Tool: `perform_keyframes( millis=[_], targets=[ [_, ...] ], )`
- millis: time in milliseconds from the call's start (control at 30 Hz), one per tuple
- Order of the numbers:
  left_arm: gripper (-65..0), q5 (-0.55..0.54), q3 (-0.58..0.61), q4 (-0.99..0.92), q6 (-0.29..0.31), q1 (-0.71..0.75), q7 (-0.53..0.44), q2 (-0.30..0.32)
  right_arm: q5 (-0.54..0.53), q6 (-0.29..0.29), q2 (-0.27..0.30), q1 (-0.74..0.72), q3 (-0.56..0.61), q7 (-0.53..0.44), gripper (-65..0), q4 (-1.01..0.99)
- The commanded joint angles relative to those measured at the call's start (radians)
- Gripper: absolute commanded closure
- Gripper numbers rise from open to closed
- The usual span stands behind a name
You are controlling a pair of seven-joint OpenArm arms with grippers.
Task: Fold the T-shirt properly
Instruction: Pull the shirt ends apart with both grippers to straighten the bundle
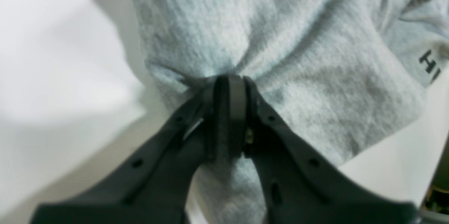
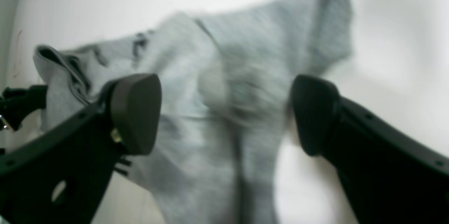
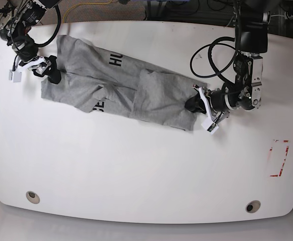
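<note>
My left pincer (image 1: 229, 80) is clamped tight on a bunched pinch of the T-shirt (image 1: 280, 59); in the left wrist view the grey fabric puckers into folds right at the tips and spreads away toward the top and right of the frame, with a fragment of black lettering at the right edge. In the base view this left pincer (image 3: 195, 103) sits at the right end of the garment, right of centre in the frame.

My right pincer (image 2: 224, 112) stands wide, its two dark pads well apart, nothing between them but blurred grey cloth lying beyond. In the base view it (image 3: 48, 68) is at the upper left, at the shirt's left end; whether a pad touches the fabric I cannot tell.

The T-shirt (image 3: 121, 90) lies stretched in a crumpled band running from upper left down toward right of centre, with black letters showing on its upper part and again near its lower edge.

The counter (image 3: 136, 170) is white, with rounded corners, and bare across its lower half. Two small round fittings (image 3: 32, 196) sit near its lower corners. A red-marked rectangle (image 3: 278, 158) lies at the lower right. Beyond the far edge, at the top of the frame, are dark cables (image 3: 211, 50) and dim floor.
</note>
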State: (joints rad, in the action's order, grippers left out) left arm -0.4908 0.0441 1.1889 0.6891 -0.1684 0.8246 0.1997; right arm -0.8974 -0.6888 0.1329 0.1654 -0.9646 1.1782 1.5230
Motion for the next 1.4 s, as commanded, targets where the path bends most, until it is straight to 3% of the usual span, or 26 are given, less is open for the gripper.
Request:
perform_keyframes(
  millis=[0, 333, 500, 800, 1133, 1233, 1367],
  targets=[
    [-4.3, 0.157, -0.002, -0.028, -0.05, 0.002, 0.118, 0.053, -0.035, -0.009, 0.023, -0.007, -0.004, -0.025, -54.7, -0.009],
    [-4.3, 0.154, -0.002, -0.02, -0.049, 0.0, 0.118, 0.096, -0.035, -0.009, 0.02, -0.005, 0.04, -0.024, -54.7, -0.012],
    [-4.3, 0.154, -0.002, -0.019, -0.027, 0.003, 0.12, 0.099, -0.035, -0.009, -0.022, 0.015, 0.134, -0.028, -54.7, -0.012],
    [-4.3, 0.154, -0.005, -0.02, 0.001, 0.005, 0.123, 0.1, 0.051, -0.009, -0.111, 0.02, 0.163, -0.062, -54.7, -0.012],
    [-4.3, 0.156, -0.037, -0.022, 0.001, 0.007, 0.124, 0.103, 0.106, -0.009, -0.129, 0.004, 0.237, -0.076, -54.1, -0.011],
    [-4.3, 0.156, -0.037, -0.019, 0.001, 0.007, 0.124, 0.117, 0.111, -0.009, -0.129, -0.017, 0.237, -0.09, -47.4, -0.012],
    [-4.3, 0.156, -0.037, -0.022, 0.001, 0.007, 0.124, 0.119, 0.146, -0.009, -0.128, -0.025, 0.241, -0.116, -33.3, -0.012]
  ],
)
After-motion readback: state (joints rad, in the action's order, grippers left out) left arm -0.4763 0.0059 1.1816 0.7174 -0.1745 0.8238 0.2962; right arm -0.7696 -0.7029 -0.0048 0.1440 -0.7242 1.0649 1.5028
